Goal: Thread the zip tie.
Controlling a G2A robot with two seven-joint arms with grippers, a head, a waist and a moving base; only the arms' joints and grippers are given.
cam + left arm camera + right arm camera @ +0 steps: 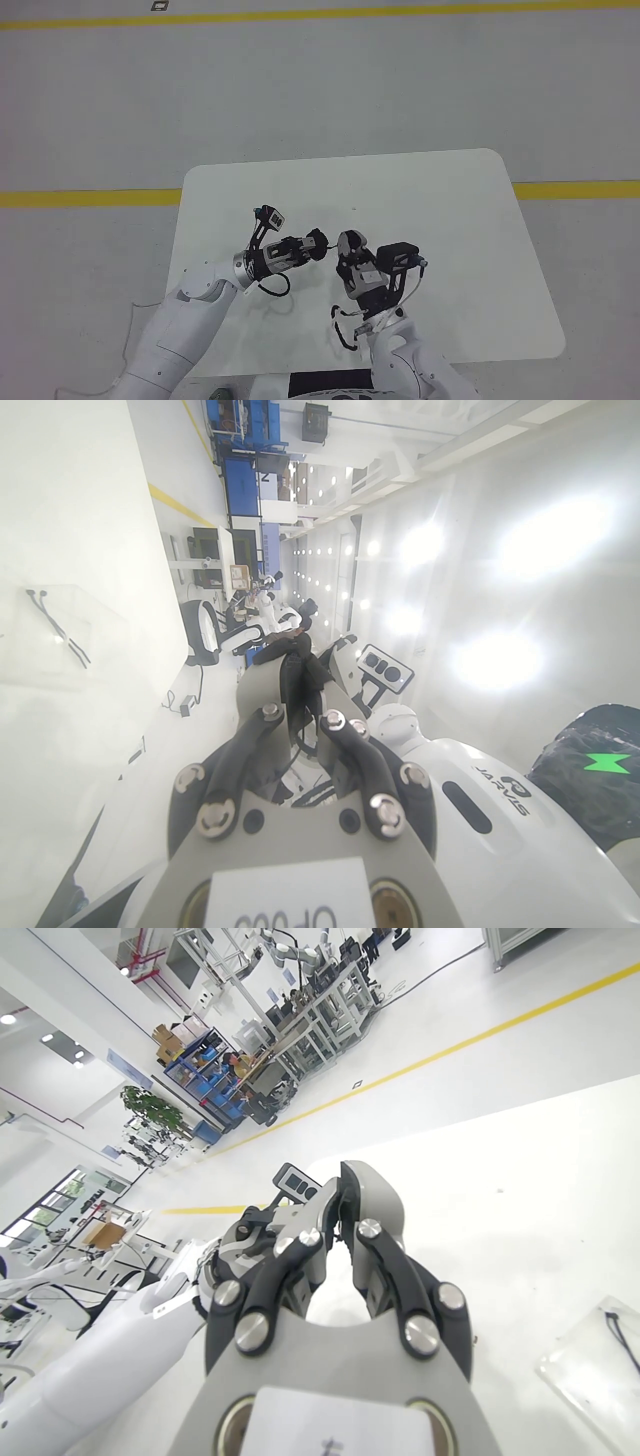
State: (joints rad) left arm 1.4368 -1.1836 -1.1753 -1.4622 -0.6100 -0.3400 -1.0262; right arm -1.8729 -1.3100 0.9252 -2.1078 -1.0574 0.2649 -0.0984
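Note:
A thin black zip tie (331, 244) spans the short gap between my two grippers above the middle of the white table (470, 200). My left gripper (316, 243) is shut on one end of it; in the left wrist view its dark pads (299, 680) press together on the black strip. My right gripper (347, 244) faces it from the other side, shut on the tie (342, 1220), which runs as a dark strand between its grey fingers (372, 1193). The two grippers nearly touch tip to tip. The left gripper (327, 1208) sits just behind the right one's fingertips.
A clear plastic bag (595, 1353) holding spare black zip ties (57, 630) lies flat on the table to the right arm's side. Yellow floor lines (320, 14) run beyond the table's far edge.

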